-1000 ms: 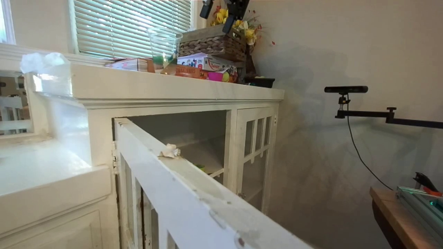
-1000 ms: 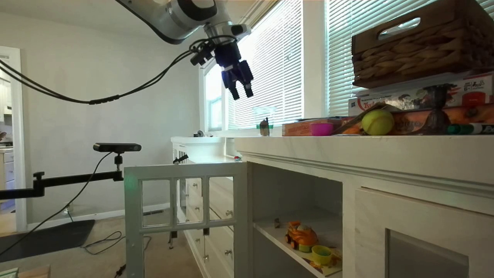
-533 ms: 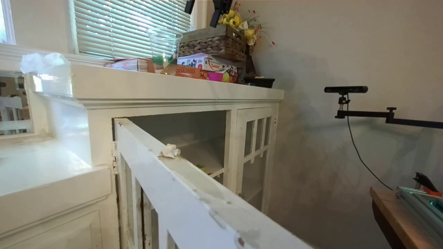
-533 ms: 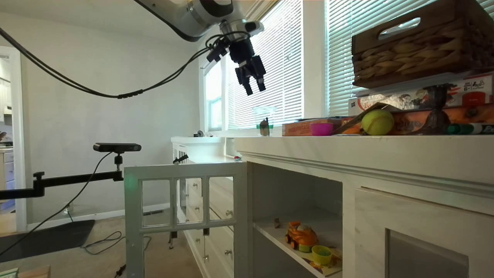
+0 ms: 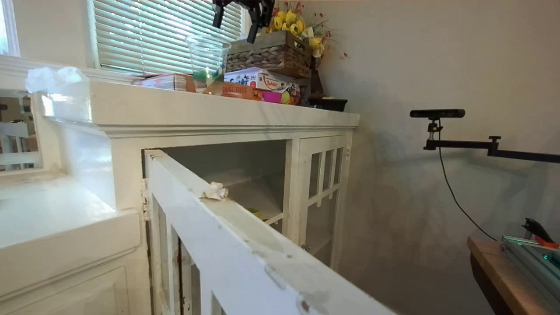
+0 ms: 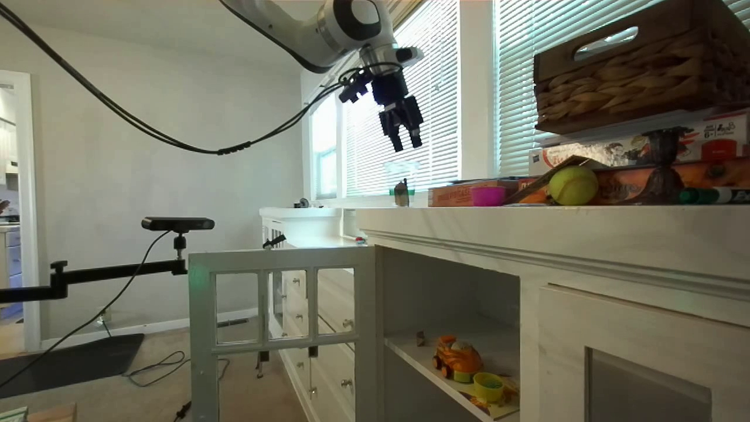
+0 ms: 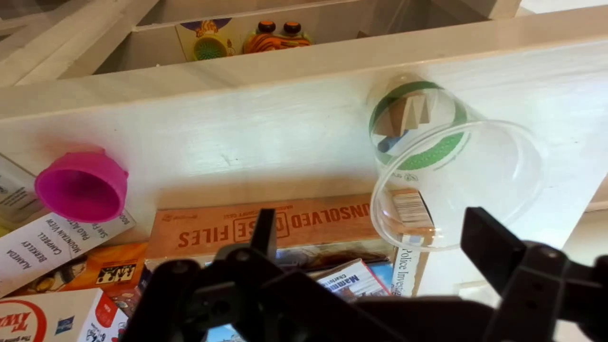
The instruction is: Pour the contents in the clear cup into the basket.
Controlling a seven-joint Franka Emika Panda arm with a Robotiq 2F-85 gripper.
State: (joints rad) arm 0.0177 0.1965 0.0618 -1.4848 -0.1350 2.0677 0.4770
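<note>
My hand (image 5: 234,32) hangs in the air above the clear cup (image 7: 451,164), apart from it, two fingers (image 7: 263,232) spread wide and nothing gripped between them. The cup stands upright near the front edge of the white desk (image 7: 256,147), its wide mouth up and a green band (image 7: 437,152) around its lower part. Through its plastic, down by the base, I see a jagged brown piece (image 7: 406,116) and a bluish thing (image 7: 390,143); I cannot tell whether they lie inside it or beyond. The end of an orange box (image 7: 266,223) lettered "Unsolved Case Files" also shows through near the rim. Near that box's other end sits a pink cup (image 7: 83,187). The woven basket (image 6: 621,94) is well apart from the clear cup, raised on a stack of boxes (image 6: 627,149), yellow flowers (image 5: 293,22) showing past it in an exterior view.
</note>
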